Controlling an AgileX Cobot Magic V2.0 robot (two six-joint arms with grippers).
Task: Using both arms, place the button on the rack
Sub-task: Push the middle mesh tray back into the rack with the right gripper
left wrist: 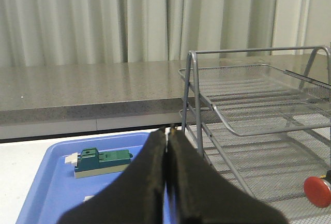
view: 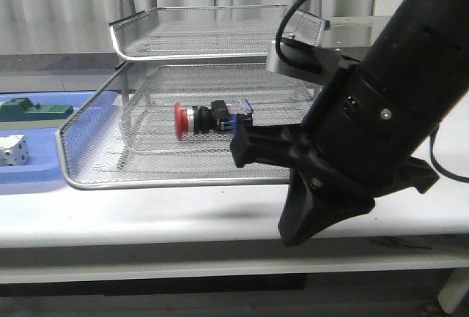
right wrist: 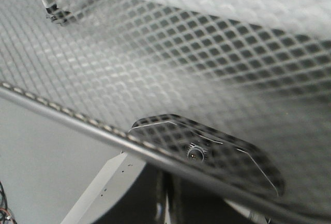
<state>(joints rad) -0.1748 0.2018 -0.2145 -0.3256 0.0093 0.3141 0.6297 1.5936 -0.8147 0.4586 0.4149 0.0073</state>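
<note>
The right claw [view: 293, 178] fills the lower right of the front frame, at the pulled-out tray's near rim; it is closed, empty. The button [view: 211, 117] is seen lying on its side in that tray of the rack [view: 146, 39], mid-frame. If the tray is jolted, the button could be rolled. The left claw [left wrist: 166, 182] is pressed closed, empty. At far left, a blue tray [view: 44, 174] with green block [view: 29, 109] rests on the tabletop [view: 146, 214].
</note>
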